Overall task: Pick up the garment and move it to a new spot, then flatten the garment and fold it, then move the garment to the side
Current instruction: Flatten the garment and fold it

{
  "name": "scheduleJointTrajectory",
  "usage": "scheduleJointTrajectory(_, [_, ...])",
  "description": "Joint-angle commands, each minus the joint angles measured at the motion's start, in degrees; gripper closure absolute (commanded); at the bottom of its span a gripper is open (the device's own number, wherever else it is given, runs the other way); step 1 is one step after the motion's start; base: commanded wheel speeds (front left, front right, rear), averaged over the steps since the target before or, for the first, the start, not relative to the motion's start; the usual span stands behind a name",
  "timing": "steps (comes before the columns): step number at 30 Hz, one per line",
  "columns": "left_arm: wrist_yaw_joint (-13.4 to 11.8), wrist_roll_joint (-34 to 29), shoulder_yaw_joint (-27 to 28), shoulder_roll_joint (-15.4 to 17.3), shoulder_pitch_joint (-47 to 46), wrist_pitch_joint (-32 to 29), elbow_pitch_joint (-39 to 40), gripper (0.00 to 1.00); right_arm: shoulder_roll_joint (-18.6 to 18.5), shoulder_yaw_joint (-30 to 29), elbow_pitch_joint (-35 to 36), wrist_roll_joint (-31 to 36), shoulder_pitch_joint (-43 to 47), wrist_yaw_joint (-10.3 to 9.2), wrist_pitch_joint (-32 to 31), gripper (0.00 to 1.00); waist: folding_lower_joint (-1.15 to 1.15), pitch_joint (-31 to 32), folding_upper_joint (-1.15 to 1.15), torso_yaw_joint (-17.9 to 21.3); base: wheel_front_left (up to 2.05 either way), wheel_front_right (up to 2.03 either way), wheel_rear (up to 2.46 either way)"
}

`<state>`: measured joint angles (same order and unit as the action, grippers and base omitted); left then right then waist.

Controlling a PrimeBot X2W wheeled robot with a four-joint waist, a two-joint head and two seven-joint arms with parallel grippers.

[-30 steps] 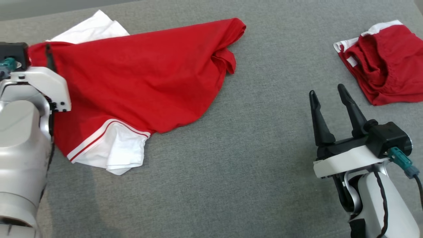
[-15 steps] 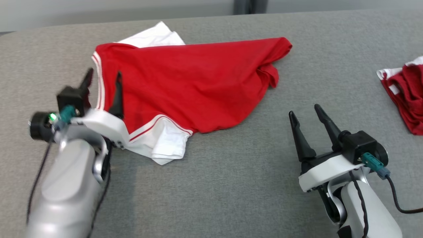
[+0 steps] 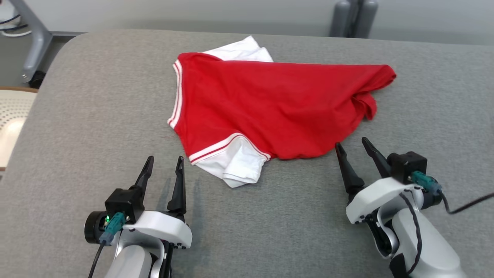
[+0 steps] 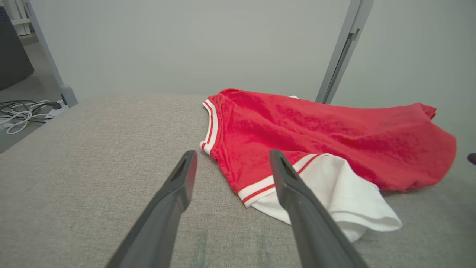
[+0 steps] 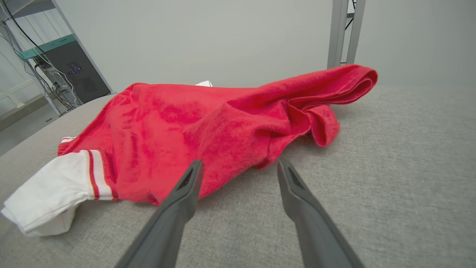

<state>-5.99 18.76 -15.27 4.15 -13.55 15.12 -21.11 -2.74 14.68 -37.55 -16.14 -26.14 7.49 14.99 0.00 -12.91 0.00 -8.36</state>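
Note:
The garment is a red shirt with white, red-striped sleeves, lying loosely spread and wrinkled on the grey padded table. One white sleeve sticks out at its near edge. My left gripper stands open near the table's front left, short of the garment, with nothing between its fingers. In the left wrist view the garment lies just ahead and to the right of the left gripper. My right gripper is open at the garment's near right hem. The right wrist view shows that red hem just past the right gripper.
The table's left edge curves off beside a pale perforated surface. Grey frame posts stand behind the table's far edge. Cables lie on the floor to the left.
My left gripper moved away from the garment's left edge and drew back to the front left, open. The head camera shifted, so the other red garment at the right left the picture.

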Motion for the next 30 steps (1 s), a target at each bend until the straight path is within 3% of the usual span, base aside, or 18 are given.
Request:
scheduleJointTrajectory(1, [-0.2, -0.3, 0.6, -0.2, 0.7, 0.0, 1.1, 0.00, -0.4, -0.3, -2.3, -1.2, -1.8, 0.01, 0.3, 0.00, 0.00, -0.1, 0.00, -1.9, 0.00, 0.00, 0.00])
scheduleJointTrajectory(7, [0.3, -1.3, 1.2, -0.6, 1.0, 0.0, 2.1, 0.00, -0.3, 1.8, -11.3, -10.3, -6.9, 0.01, 0.3, 0.00, 0.00, -1.3, 0.00, -4.3, 0.00, 0.00, 0.00])
scheduleJointTrajectory(11, [0.4, -1.8, 1.4, -0.7, 0.5, 0.0, 2.2, 0.00, -0.4, 2.8, -14.7, -12.4, -9.6, 0.01, 0.3, 0.03, 0.00, -1.9, 0.00, -5.0, 0.00, 0.00, 0.00])
scheduleJointTrajectory(12, [0.5, -1.8, 1.5, -0.8, 0.4, 0.0, 2.3, 0.00, -0.3, 3.2, -14.8, -12.9, -10.1, 0.01, 0.3, 0.42, 0.00, -2.0, 0.00, -5.1, 0.00, 0.00, 0.00])
scheduleJointTrajectory(13, [0.5, -2.0, 1.5, -0.9, 0.4, 0.0, 2.3, 0.00, -0.3, 3.5, -14.5, -13.5, -10.2, 0.01, 0.3, 0.70, 0.00, -2.0, 0.00, -5.2, 0.00, 0.00, 0.00])
scheduleJointTrajectory(15, [0.4, -2.1, 1.8, -0.9, 0.6, 0.0, 2.4, 0.00, -0.4, 4.4, -13.0, -14.1, -10.0, 0.01, 0.3, 1.00, 0.00, -2.0, 0.00, -5.1, 0.00, 0.00, 0.00])
scheduleJointTrajectory(22, [0.6, -2.0, 2.4, -1.1, 2.0, 0.0, 2.5, 0.00, -0.3, 6.2, -3.1, -11.7, -4.6, 0.01, 0.3, 1.00, 0.00, -0.8, 0.00, -3.1, 0.00, 0.00, 0.00])
scheduleJointTrajectory(30, [1.0, -2.2, 2.8, -1.1, 2.6, 0.0, 2.7, 0.00, -0.4, 13.1, 11.6, -10.1, 2.8, 0.02, 0.3, 1.00, 0.00, 0.7, 0.00, 0.0, 0.00, 0.00, 0.00])
